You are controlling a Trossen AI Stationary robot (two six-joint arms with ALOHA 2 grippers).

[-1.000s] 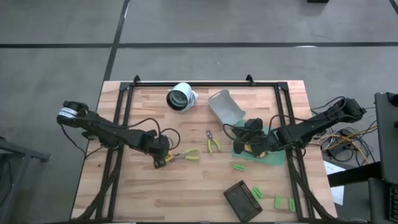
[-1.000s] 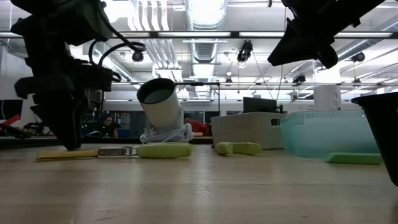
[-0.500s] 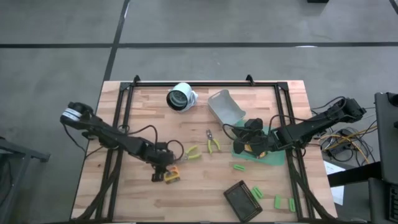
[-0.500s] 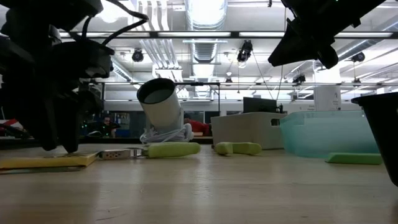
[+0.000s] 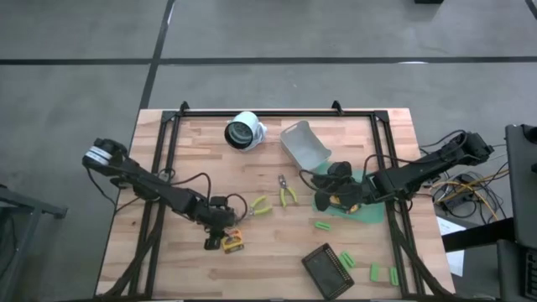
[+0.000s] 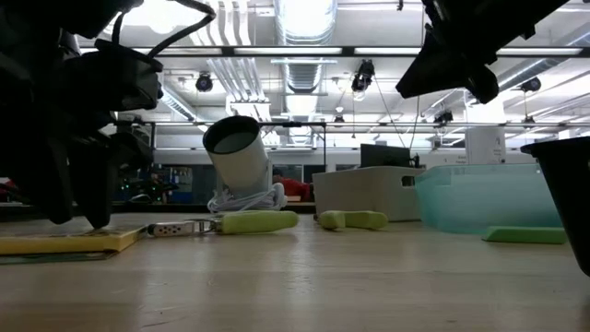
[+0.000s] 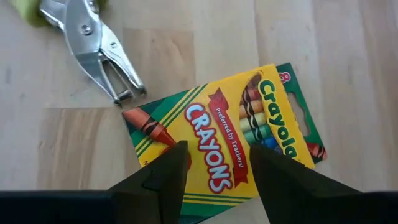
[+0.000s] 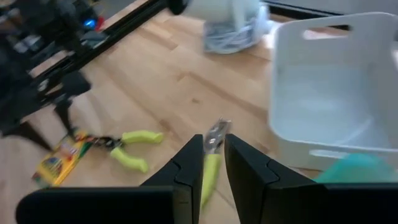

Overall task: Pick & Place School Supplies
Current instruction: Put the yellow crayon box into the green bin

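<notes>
A crayon pack (image 5: 232, 242) lies on the table (image 5: 168, 268) toward its front edge, left of centre. Pliers (image 5: 258, 205) lie just behind it, second pliers (image 5: 287, 194) further right. A dark tray (image 5: 323, 267) sits near the front-right corner, bins (image 5: 304, 144) behind it.

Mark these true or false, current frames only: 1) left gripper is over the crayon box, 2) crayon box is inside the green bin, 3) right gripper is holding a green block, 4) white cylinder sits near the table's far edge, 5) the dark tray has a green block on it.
1) True. The left gripper is right over the crayon box, fingers open astride it.
2) False. The crayon box lies on the bare table, near the table's front edge, beside the yellow-handled tool.
3) False. The right gripper is nearly closed with nothing between its fingers.
4) True. The white cylinder lies by the far rail.
5) True. A green block sits at the edge of the dark tray.
</notes>
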